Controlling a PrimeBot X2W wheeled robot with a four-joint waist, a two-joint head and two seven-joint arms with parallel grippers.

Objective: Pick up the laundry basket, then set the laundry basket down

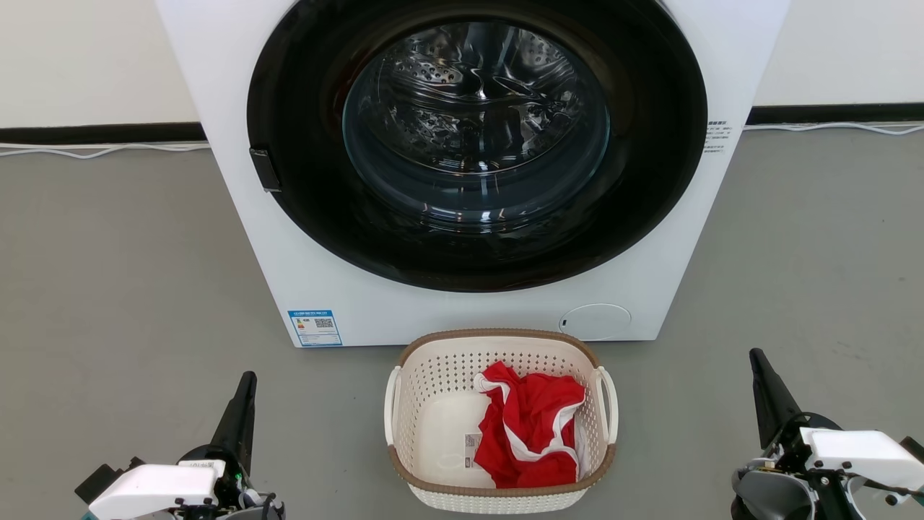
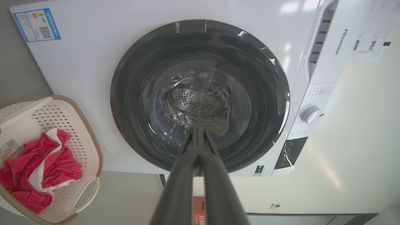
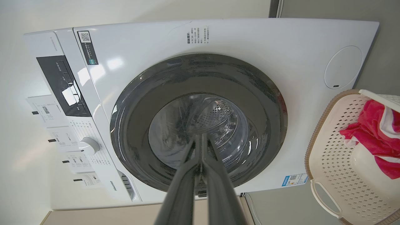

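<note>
The laundry basket (image 1: pixel 433 404) is cream-white perforated plastic with a brown rim and two side loop handles. It stands on the grey floor just in front of the washer, and a red garment with white trim (image 1: pixel 530 426) lies in its right half. The basket (image 2: pixel 75 131) shows at the left of the left wrist view and the basket (image 3: pixel 334 162) at the right of the right wrist view. My left gripper (image 1: pixel 247 383) is shut and empty, well to the basket's left. My right gripper (image 1: pixel 756 359) is shut and empty, well to its right. Both point toward the washer.
A white front-loading washer (image 1: pixel 238 87) with a closed round dark glass door (image 1: pixel 476 137) stands directly behind the basket. Grey floor (image 1: pixel 108 274) lies on both sides. A white wall with a dark skirting strip and thin cables runs at the back.
</note>
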